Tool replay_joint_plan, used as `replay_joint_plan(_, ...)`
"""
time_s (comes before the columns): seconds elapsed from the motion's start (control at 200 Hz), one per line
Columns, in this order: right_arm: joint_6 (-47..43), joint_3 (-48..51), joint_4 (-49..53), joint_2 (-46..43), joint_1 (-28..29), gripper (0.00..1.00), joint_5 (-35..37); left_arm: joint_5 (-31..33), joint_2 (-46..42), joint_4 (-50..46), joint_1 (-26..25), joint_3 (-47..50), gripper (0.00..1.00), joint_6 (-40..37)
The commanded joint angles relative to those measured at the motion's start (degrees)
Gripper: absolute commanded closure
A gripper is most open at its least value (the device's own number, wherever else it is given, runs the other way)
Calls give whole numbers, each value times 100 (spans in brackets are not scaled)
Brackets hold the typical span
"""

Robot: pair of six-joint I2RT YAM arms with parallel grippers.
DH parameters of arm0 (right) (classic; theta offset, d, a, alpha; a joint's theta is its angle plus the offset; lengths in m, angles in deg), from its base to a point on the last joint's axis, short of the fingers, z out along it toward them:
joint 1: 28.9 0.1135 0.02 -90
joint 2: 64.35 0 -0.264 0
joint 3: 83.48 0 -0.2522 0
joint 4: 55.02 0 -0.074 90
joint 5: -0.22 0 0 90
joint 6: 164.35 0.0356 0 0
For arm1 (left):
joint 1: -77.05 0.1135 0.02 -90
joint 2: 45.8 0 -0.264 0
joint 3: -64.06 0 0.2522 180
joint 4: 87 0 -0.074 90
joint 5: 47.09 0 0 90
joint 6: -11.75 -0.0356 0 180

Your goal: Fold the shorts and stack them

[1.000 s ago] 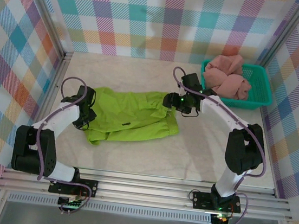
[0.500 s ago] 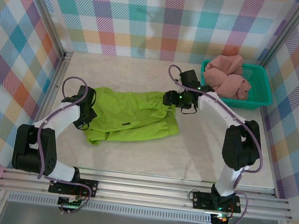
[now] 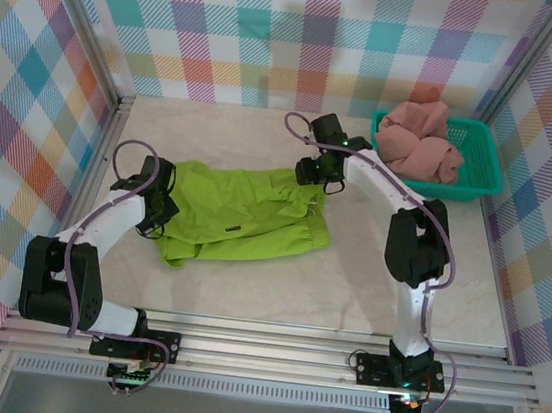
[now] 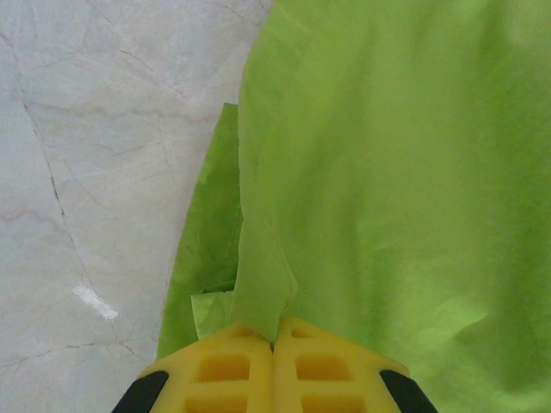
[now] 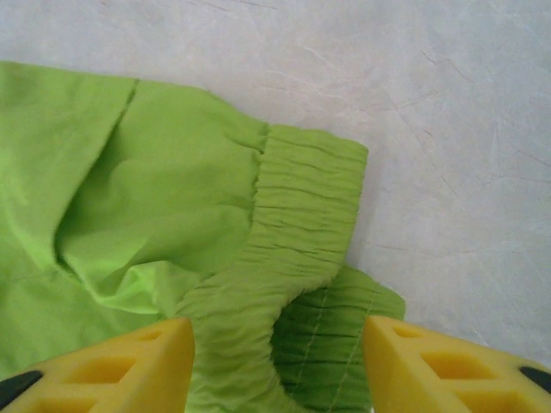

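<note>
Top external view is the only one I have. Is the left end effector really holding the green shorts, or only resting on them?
Observer: It is holding them. In the left wrist view the left end effector is shut, and a pinched fold of the lime green shorts rises into its yellow fingers.
Operator: And the right end effector, is it closed too?
Observer: No. In the right wrist view the right end effector is open, with the gathered elastic waistband lying between its two sides.
Operator: Is that waistband flat?
Observer: Not flat. It curls over itself, and a second layer of it shows underneath, near the right side.
</note>
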Motion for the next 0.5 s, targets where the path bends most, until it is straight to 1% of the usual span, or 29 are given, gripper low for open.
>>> replay_joint_plan(0.0,-134,-305,307,226,-3,47,74,-145,-121,8,-24,-120,100,-97)
replay_joint_plan(0.11,-130,-457,384,353,-4,54,-238,-162,-110,26,-23,-102,100,-93)
replay_joint_plan(0.26,39,-541,675,366,-3,71,-482,-206,-136,17,-27,-107,100,-92)
replay_joint_plan(0.32,117,-510,799,315,-3,74,-517,-238,-163,26,-23,-99,100,-84)
replay_joint_plan(0.44,347,-324,807,75,-10,94,-674,-323,-244,4,-23,-142,100,-74)
replay_joint_plan(0.495,470,-187,683,-151,-22,100,-774,-323,-323,-53,-23,-211,100,-76)
